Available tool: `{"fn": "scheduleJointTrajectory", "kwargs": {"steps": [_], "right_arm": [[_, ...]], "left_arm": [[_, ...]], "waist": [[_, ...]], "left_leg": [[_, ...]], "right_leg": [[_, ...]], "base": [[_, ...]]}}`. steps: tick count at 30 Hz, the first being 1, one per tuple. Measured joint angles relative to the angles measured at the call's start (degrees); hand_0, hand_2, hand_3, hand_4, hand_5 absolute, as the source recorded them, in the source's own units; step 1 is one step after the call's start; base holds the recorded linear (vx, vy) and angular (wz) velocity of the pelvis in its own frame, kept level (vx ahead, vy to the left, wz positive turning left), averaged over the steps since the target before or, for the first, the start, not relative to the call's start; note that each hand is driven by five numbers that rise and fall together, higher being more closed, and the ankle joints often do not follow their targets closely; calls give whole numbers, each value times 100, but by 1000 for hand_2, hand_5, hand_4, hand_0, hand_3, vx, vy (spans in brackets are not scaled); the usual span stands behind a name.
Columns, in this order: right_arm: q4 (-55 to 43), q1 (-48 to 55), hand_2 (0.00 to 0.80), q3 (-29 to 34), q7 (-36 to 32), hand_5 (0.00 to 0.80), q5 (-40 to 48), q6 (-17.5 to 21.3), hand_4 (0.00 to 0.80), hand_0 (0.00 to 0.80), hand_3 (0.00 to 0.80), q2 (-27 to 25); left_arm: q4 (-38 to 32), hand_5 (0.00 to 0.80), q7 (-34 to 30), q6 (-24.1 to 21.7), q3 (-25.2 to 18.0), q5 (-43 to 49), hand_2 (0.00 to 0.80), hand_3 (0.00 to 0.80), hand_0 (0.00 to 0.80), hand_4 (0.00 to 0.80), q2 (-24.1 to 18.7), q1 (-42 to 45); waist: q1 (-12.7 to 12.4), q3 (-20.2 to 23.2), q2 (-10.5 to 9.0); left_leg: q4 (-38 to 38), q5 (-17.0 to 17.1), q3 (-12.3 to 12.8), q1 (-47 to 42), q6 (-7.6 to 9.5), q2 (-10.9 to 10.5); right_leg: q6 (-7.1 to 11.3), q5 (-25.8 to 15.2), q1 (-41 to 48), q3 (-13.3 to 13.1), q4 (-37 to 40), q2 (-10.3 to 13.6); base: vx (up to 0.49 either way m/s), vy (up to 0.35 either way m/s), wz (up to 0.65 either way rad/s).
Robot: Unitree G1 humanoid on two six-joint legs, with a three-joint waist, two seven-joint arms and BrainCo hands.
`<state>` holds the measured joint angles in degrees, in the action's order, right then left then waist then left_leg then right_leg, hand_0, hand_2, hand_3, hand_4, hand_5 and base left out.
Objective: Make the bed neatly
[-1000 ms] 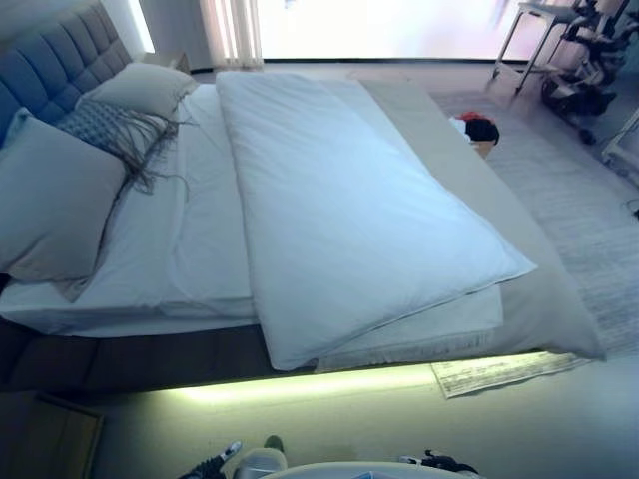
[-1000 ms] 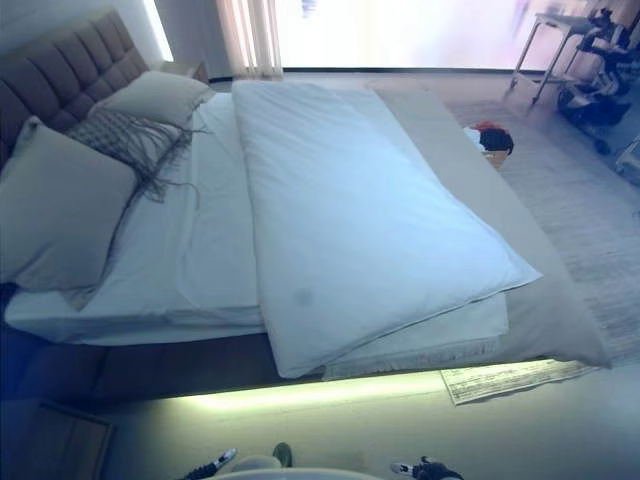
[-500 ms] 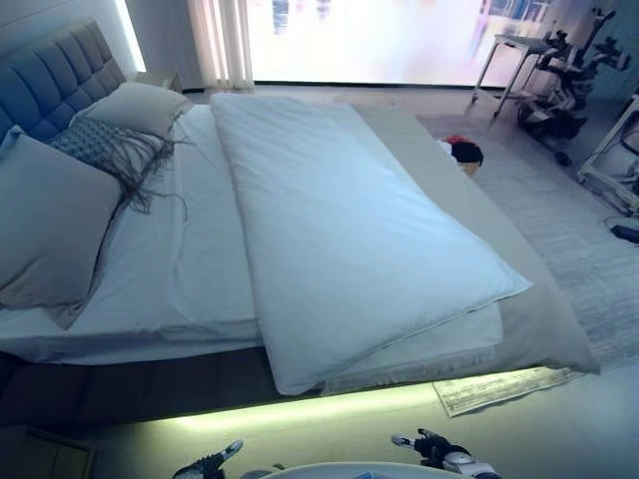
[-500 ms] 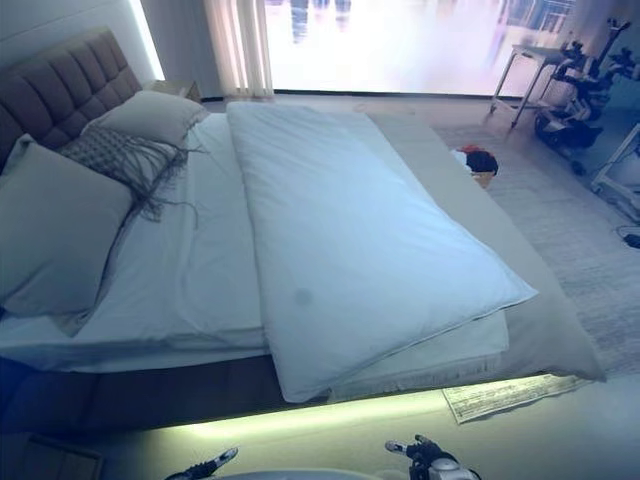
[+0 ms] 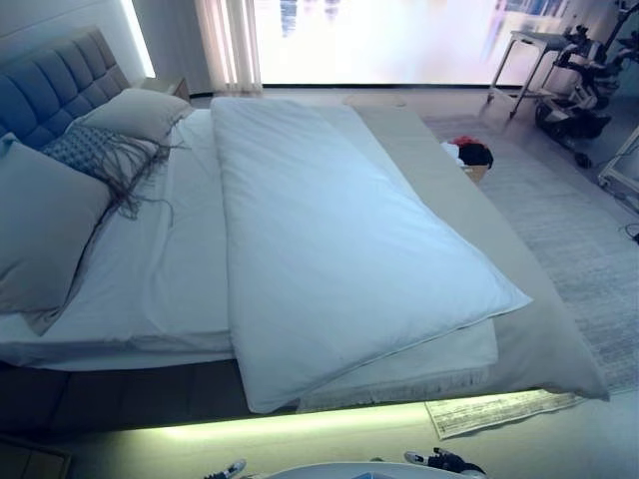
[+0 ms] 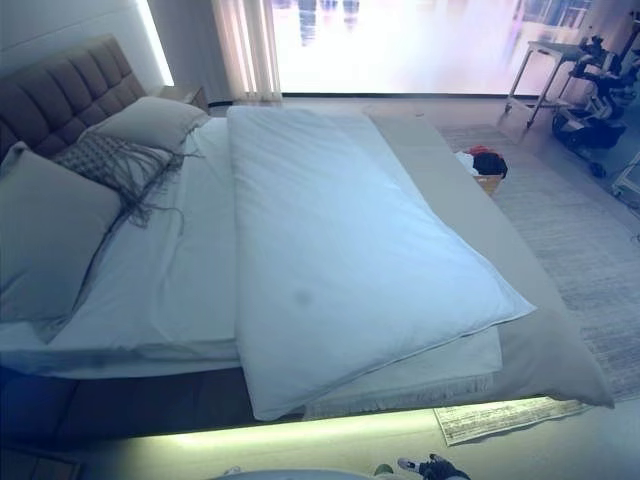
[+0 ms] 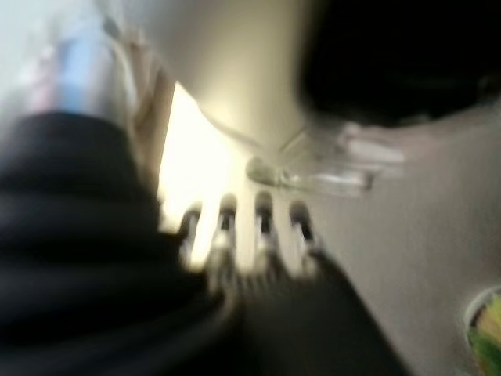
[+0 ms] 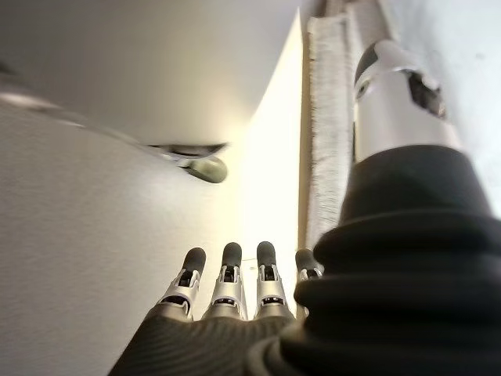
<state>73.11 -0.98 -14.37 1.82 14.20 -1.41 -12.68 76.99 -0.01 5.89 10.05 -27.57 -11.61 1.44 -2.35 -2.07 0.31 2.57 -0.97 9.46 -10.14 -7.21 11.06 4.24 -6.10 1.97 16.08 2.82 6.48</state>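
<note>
So the folded white duvet [image 5: 329, 239] lies on the bed [image 5: 544, 334] with its long axis running from about 11 o'clock by the window down to 5 o'clock at the near edge, well ahead of both hands. It covers only the middle strip, with bare sheet [image 5: 160, 269] toward the pillows [image 5: 45, 225] at 9 o'clock. Both hands hang low at 6 o'clock, off the bedding; the left hand [image 7: 243, 235] and right hand [image 8: 227, 282] each have straight, relaxed fingers holding nothing. The duvet's near corner [image 5: 262, 404] looks slightly closer to the left hand, I'd say.
</note>
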Motion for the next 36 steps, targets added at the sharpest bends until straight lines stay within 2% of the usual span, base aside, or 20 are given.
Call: {"fn": "scheduleJointTrajectory", "kwargs": {"steps": [1,4,6,9,10,11,12,13,14,15,17,19,21,26,30,36], "right_arm": [[-35,-23,0,0,-2,0,0,2,0,0,0,-6],[-58,-121,0,-3,-47,0,2,7,0,0,0,-9],[-67,-159,0,-21,-93,0,46,8,0,0,0,-2],[-63,-280,0,-219,-159,0,323,8,0,0,0,-41],[-47,-336,0,-272,-165,0,542,36,0,0,0,-163],[-25,-450,0,-321,-179,0,852,91,0,0,0,-302],[-8,-596,0,-330,-189,0,1120,129,0,0,0,-333],[-4,-717,0,-312,-240,0,1445,132,0,0,0,-333],[-8,-805,0,-220,-285,0,1822,136,0,0,0,-281],[-21,-854,0,-133,-343,0,2189,137,0,0,0,-220],[-35,-1026,0,155,-598,0,3020,155,0,0,0,-198],[-61,-1173,0,320,-941,0,3758,200,0,0,0,-202],[-61,-1375,0,413,-1185,0,4275,202,0,0,0,-201],[-53,-2242,0,500,-1426,0,4710,124,0,0,0,-276],[-60,-2883,0,532,-1446,0,4961,98,0,0,0,-532],[-60,-3808,0,741,-1235,0,5221,-26,0,0,0,-1191]], "left_arm": [[-6,0,3,-2,-1,-1,0,0,0,0,15,-19],[-2,0,19,-8,-2,-10,0,0,0,0,40,-18],[18,0,49,-33,-4,-16,0,0,0,0,27,-29],[4,0,54,-90,15,-32,0,0,0,0,-62,-187],[-51,0,37,-92,128,-29,0,0,0,0,-34,-275],[-48,0,19,-55,231,-20,0,0,0,0,15,-393],[-22,0,2,-33,229,-13,0,0,0,0,8,-501],[-17,0,3,-39,223,-12,0,0,0,0,10,-512],[-39,0,10,-54,227,-11,0,0,0,0,-55,-555],[-67,0,11,-62,222,-12,0,0,0,0,-147,-626],[-105,0,3,-61,224,-15,0,0,0,0,-238,-635],[-157,0,3,-62,227,-19,0,0,0,0,-276,-679],[-180,0,-1,-74,250,-75,0,0,0,0,-275,-864],[-260,0,-54,-177,344,-295,0,0,0,0,-286,-1364],[-366,0,-126,-184,392,-482,0,0,0,0,-282,-1633],[-396,0,-163,-141,470,-781,0,0,0,0,-284,-1808]], "waist": [[-1,-20,37],[-1,-103,119],[-23,-182,74],[-110,-391,-155],[-161,-422,-74],[-168,-482,140],[-187,-598,183],[-253,-656,270],[-240,-784,178],[-209,-886,28],[-189,-1084,-41],[-158,-1223,-55],[-152,-1389,39],[-155,-1882,314],[-164,-2159,301],[-206,-2304,318]], "left_leg": [[-66,-52,-6,35,-76,27],[-193,-132,-15,88,-158,46],[-567,-181,-85,236,-112,1],[-1635,-244,-574,1073,-88,-285],[-1501,-227,-566,1254,-64,-376],[-1386,-179,-514,1489,28,-376],[-1404,-308,-491,1705,164,-354],[-1368,-276,-468,1864,198,-321],[-1353,-247,-480,1881,193,-333],[-1305,-175,-483,1870,213,-396],[-1309,-48,-510,1926,211,-414],[-1341,-22,-516,2102,248,-477],[-1405,15,-510,2334,290,-526],[-1715,54,-523,2992,287,-551],[-2037,18,-594,3338,221,-580],[-2450,-51,-662,3902,206,-616]], "right_leg": [[-1,4,-6,-2,2,-15],[8,27,-20,6,-40,-19],[-23,66,-55,1,-73,43],[-63,50,-248,-165,-115,318],[-58,50,-462,-160,-226,363],[-37,36,-687,-119,-355,322],[17,24,-858,-129,-418,330],[102,73,-989,-106,-559,299],[-8,228,-1102,-125,-1113,344],[-20,478,-1109,-127,-1167,381],[-19,533,-1222,-131,-1330,421],[-6,552,-1435,-147,-1476,509],[5,544,-1682,-163,-1588,580],[-56,570,-2356,-209,-2003,640],[-87,795,-2805,-240,-2573,741],[-215,1033,-3483,-316,-3201,827]], "base": [[115,-122,2],[96,-103,2],[12,0,5],[-144,115,3],[-175,75,-9],[-101,68,-13],[2,50,-8],[24,34,-5],[0,0,0],[-32,11,8],[-95,0,6],[-163,19,6],[-215,30,7],[-151,-6,4],[-97,-17,8],[-55,-10,4]]}}
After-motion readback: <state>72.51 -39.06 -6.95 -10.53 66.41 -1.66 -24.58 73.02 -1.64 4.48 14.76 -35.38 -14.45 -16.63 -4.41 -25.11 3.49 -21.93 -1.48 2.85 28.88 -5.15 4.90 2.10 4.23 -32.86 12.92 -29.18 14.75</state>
